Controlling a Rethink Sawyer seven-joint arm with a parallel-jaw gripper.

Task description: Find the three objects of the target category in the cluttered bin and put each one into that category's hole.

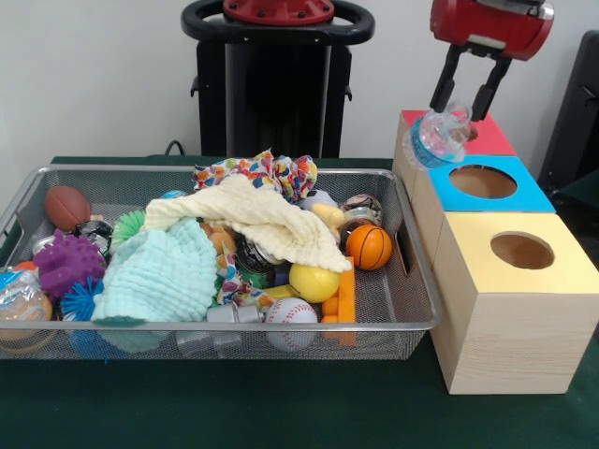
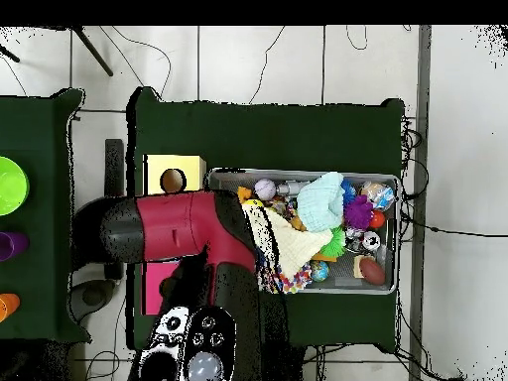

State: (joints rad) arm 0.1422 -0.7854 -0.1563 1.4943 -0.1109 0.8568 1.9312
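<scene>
The red and black gripper hangs at the upper right of the front view, its two dark fingers closed on a crumpled clear plastic bottle with a blue band. The bottle dangles just below the fingertips, tilted, its blue end low and to the left.

The relation that matters is bottle to hole. Directly behind and below the bottle sits the far wooden box with the red top, and the bottle covers most of that box's hole, so only a sliver of the opening shows at its right edge. From this view the bottle seems to hang a little left and near of that hole's centre, over the box's left edge; depth cannot be fixed from the front alone. The overhead view does not help, since the arm hides the gripper and part of the red box there.

Just nearer lies the wooden box with the blue top and its open round hole, and nearest the wooden box with the yellow top. Which hole belongs to the bottle's category the pictures do not say; if the red, the move is judged a small shift right and away before release.

To the left on the green surface stands the wire mesh bin, full of balls, cloths and toys.
</scene>
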